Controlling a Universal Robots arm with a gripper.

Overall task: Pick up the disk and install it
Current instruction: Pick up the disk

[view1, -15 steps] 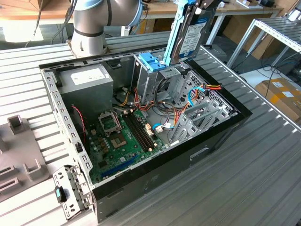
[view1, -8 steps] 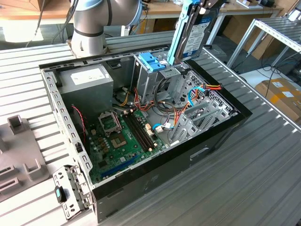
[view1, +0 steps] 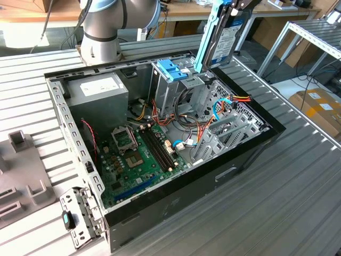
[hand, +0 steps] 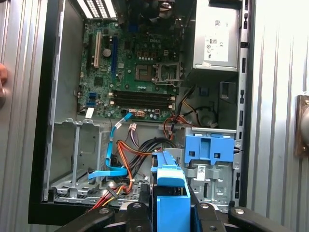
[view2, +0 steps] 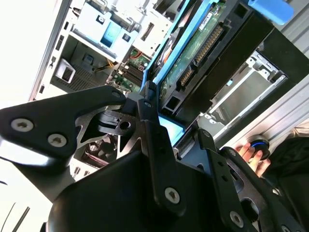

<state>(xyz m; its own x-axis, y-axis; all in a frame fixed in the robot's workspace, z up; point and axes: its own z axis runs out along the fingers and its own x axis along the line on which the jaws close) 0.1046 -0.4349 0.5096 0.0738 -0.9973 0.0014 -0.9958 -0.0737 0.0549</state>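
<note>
The disk (view1: 225, 40) hangs tilted on edge above the far right corner of the open computer case (view1: 250, 152), silver with a white-and-blue label and blue side rails. My gripper (view1: 234, 4) is shut on it from above. In the second wrist view the fingers (view2: 150, 113) clamp the disk (view2: 198, 53), whose green circuit board faces the camera. In the first wrist view the disk's blue rail (hand: 170, 186) sits between the fingers, above the cables and beside the drive cage with the blue handle (hand: 210, 150).
Inside the case lie the motherboard (view1: 138, 149), a grey power-supply box (view1: 98, 90), orange and blue cables (view1: 186, 128) and the blue-handled cage (view1: 173, 69). A person's hand (view2: 251, 154) rests by the case. A grey fixture (view1: 21, 160) and a loose bracket (view1: 74, 218) lie at the exterior view's left.
</note>
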